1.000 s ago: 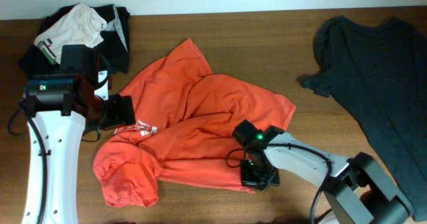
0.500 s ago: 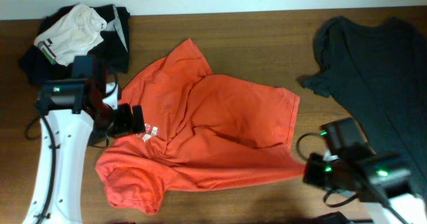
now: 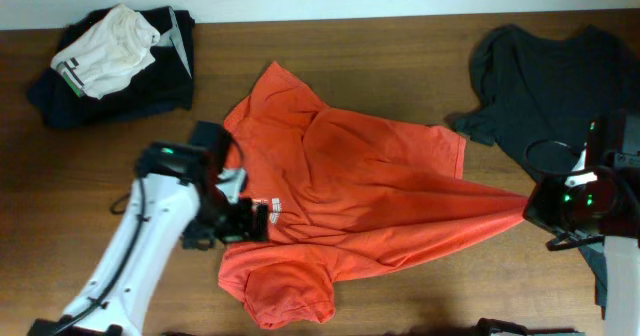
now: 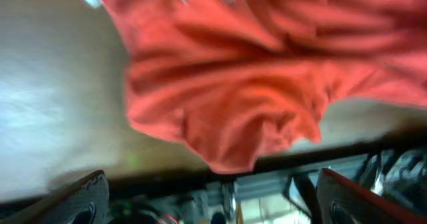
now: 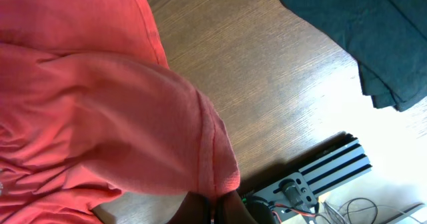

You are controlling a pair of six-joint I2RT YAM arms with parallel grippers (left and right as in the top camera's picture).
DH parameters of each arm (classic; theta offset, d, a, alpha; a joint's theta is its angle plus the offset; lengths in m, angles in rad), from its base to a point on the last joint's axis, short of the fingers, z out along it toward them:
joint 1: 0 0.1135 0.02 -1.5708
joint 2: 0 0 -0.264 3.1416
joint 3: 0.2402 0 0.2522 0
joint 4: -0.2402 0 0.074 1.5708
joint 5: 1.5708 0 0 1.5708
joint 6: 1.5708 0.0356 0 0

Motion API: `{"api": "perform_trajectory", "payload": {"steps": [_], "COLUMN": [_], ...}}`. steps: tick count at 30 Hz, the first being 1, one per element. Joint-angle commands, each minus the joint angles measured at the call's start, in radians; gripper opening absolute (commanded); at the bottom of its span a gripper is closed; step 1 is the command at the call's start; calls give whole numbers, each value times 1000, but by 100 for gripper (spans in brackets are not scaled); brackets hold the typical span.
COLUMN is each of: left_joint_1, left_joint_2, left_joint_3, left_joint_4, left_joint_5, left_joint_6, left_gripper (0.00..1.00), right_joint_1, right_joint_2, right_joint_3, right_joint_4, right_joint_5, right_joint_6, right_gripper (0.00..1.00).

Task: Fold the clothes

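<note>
The red-orange T-shirt lies crumpled mid-table, with its white lettering at its left edge. One corner is drawn out to the right into a taut point. My right gripper is shut on that corner; the right wrist view shows its fingers pinching the hem of the shirt. My left gripper is at the shirt's left edge by the lettering. In the blurred left wrist view its fingers are wide apart and empty, with the shirt just beyond them.
A dark grey T-shirt is spread at the right, under and behind my right arm; it also shows in the right wrist view. A pile of white and dark garments sits at the back left. The table's front edge is near my right gripper.
My right gripper has moved far right with the shirt corner, stretching the shirt and dragging it rightward. My left arm has moved right and forward along with the shirt's left edge.
</note>
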Motion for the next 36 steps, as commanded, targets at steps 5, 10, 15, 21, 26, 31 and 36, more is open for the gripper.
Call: {"api": "perform_trajectory", "payload": {"steps": [5, 10, 15, 21, 26, 31, 36], "left_joint_1": [-251, -355, -375, -375, -375, -375, -375], "left_joint_2": [-1, -1, -1, -1, -1, -5, -87], "left_joint_3": [-254, -347, -400, -459, -459, -343, 90], "left_joint_4": [141, 224, 283, 314, 329, 199, -158], "left_joint_5": [134, 130, 130, 130, 92, 3, -246], "left_joint_6": [-210, -338, -352, -352, -352, -352, -353], "left_gripper": [95, 91, 68, 48, 1, 0, 0], "right_joint_1": [-8, -8, -8, -8, -8, -8, -8], "right_joint_2": [-6, -6, -7, -7, -7, -7, -7], "right_joint_3": [20, 20, 20, 20, 20, 20, 68], "right_joint_4": [5, 5, 1, -10, -18, -18, -22], "right_joint_5": [20, 20, 20, 14, 0, -3, -124], "right_joint_6": [-16, -16, -16, -16, -17, -17, -92], "right_gripper": [4, 4, 4, 4, 4, 4, 4]}}
